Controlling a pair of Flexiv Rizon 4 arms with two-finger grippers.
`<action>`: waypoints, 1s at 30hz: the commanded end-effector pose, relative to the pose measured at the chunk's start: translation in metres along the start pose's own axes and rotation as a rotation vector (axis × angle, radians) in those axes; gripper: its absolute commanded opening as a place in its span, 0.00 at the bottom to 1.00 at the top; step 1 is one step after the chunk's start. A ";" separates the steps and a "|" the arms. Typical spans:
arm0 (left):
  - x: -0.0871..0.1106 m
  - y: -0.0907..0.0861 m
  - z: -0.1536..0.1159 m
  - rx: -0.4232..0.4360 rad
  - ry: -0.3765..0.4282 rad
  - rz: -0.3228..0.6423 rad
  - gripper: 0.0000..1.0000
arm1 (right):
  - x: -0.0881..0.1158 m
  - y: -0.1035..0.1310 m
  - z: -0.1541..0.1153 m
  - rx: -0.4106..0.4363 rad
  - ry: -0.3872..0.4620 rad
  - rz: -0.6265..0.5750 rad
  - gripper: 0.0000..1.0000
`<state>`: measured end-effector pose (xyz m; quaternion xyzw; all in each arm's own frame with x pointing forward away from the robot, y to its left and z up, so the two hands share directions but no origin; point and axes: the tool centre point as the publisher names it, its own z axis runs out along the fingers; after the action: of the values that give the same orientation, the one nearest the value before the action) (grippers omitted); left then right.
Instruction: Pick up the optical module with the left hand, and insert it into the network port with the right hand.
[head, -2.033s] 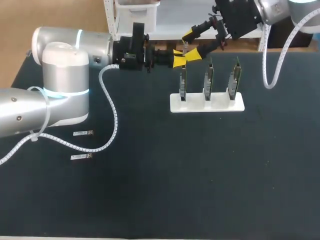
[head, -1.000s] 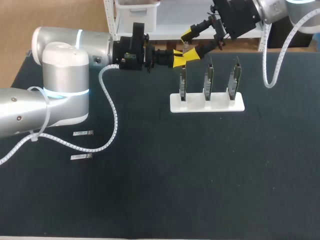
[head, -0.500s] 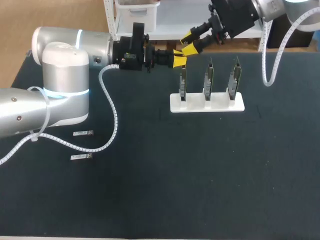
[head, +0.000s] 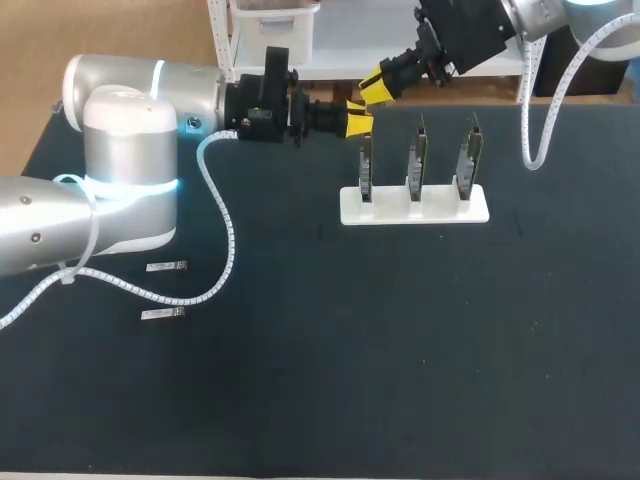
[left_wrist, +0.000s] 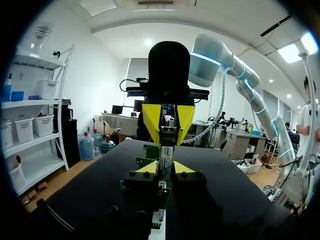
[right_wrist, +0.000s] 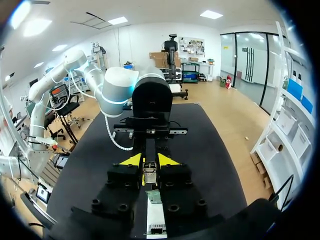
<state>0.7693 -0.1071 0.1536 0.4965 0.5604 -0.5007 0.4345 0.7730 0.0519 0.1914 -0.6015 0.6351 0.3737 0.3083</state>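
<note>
Earlier spread, the right end effector (head: 372, 90) now pinches the optical module (right_wrist: 149, 171) that the left end effector (head: 358, 119) also pinches; label (left_wrist: 165, 151) illegible.

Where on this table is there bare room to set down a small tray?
Bare: the whole near half of the table, in front of the white holder, and the strip right of it. Crowded: the far edge, where the left gripper and right gripper meet, and the left side, with the cable and two loose modules.
</note>
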 end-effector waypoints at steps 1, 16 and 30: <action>0.000 0.003 0.001 -0.006 -0.002 0.000 0.00 | 0.000 0.003 0.000 0.000 -0.001 0.000 0.00; -0.004 0.000 0.002 -0.001 0.031 0.027 1.00 | 0.001 0.003 -0.001 0.007 -0.004 0.001 0.00; -0.004 -0.006 -0.008 -0.032 0.141 0.043 1.00 | 0.002 0.005 -0.004 0.018 -0.009 0.002 0.00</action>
<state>0.7694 -0.1002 0.1539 0.5356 0.5790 -0.4528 0.4157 0.7716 0.0480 0.1926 -0.5977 0.6366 0.3733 0.3133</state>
